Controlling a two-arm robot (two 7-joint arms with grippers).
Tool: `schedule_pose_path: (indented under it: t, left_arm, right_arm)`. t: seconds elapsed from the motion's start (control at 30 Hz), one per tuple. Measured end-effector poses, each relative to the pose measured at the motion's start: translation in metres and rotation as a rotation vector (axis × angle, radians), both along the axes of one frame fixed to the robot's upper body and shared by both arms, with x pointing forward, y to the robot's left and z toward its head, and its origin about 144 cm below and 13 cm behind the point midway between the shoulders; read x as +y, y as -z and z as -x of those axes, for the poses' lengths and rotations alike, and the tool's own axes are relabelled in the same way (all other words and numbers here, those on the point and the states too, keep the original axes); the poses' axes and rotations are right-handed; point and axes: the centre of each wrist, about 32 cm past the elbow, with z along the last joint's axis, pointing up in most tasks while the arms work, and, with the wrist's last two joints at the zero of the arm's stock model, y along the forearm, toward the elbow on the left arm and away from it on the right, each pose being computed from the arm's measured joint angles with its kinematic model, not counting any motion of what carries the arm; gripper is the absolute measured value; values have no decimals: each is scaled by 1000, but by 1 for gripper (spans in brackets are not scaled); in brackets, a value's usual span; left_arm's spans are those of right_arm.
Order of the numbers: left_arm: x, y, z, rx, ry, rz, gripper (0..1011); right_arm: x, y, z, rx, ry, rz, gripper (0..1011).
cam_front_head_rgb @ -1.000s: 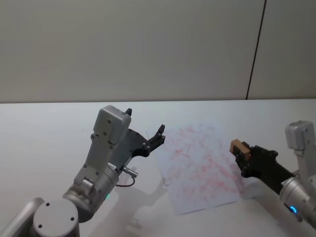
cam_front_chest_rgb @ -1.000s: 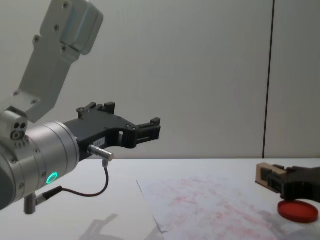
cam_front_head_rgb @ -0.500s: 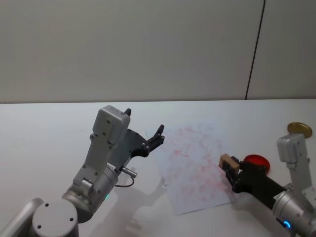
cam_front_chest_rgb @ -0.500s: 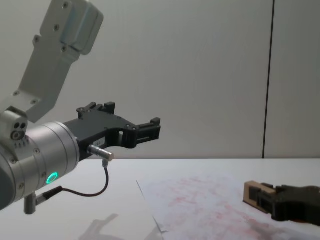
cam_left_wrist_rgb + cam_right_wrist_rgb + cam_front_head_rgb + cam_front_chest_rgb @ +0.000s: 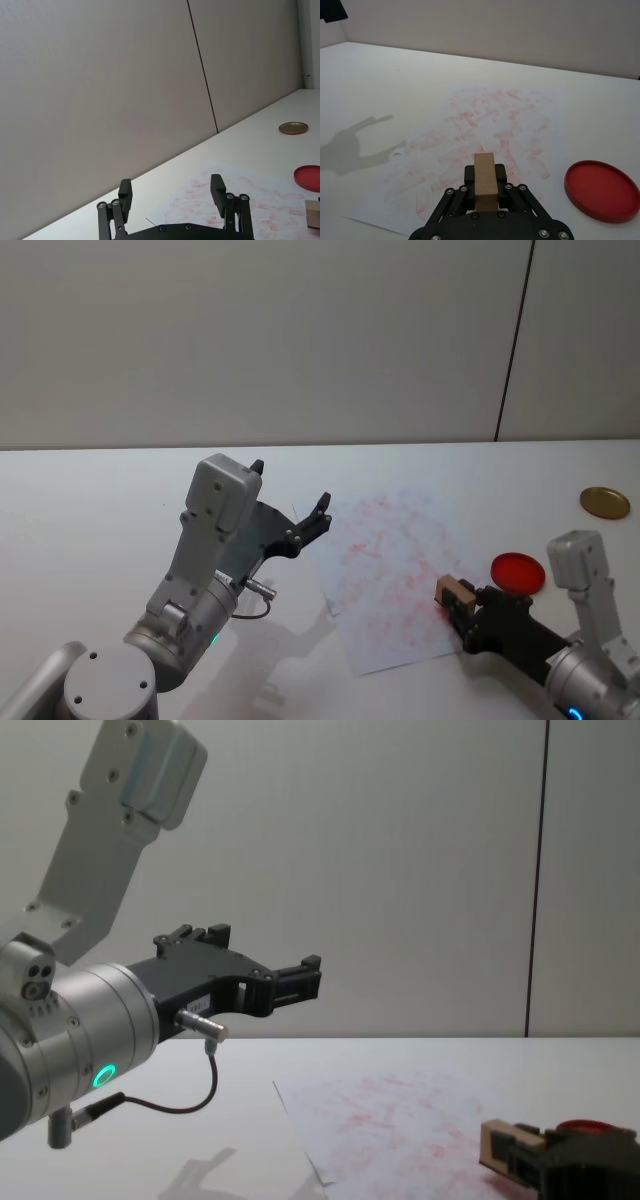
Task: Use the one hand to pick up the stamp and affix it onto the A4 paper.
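Observation:
My right gripper (image 5: pixel 458 602) is shut on the stamp (image 5: pixel 452 592), a small tan wooden block held upright between the black fingers (image 5: pixel 506 191). It hangs low over the near right part of the A4 paper (image 5: pixel 390 560), a white sheet covered with faint red marks. I cannot tell whether the stamp (image 5: pixel 497 1146) touches the sheet (image 5: pixel 390 1120). The right wrist view has the stamp (image 5: pixel 485 181) over the smudged paper (image 5: pixel 485 120). My left gripper (image 5: pixel 292 485) is raised open in the air left of the paper, holding nothing.
A flat red ink pad (image 5: pixel 518 572) lies on the white table just right of the paper, close behind the right gripper. A gold round lid (image 5: pixel 605 502) sits farther back right. A grey wall stands behind the table.
My right gripper has carried the stamp left, nearer and lower, from above the red ink pad to the paper's near right part. The left arm has not moved.

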Motion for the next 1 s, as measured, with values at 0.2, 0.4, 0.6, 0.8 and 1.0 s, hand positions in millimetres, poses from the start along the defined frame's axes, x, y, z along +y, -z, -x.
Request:
schedule_pose_path:
  t: [0.2,0.4,0.6,0.8,1.0]
  left_arm:
    - [0,0,0,0,0,0,993]
    - [0,0,0,0,0,0,993]
    - [0,0,0,0,0,0,993]
    - [0,0,0,0,0,0,993]
    - [0,0,0,0,0,0,993]
  right_arm:
    - [0,3,2,15,-5,15,221]
    - [-1,4,1,31,-12,29,221]
    - [-2,3,-1,43,-20,39,221]
    - [-4,1,-2,53,-26,46,221]
    - [-5,0,-3,58,-27,44,221]
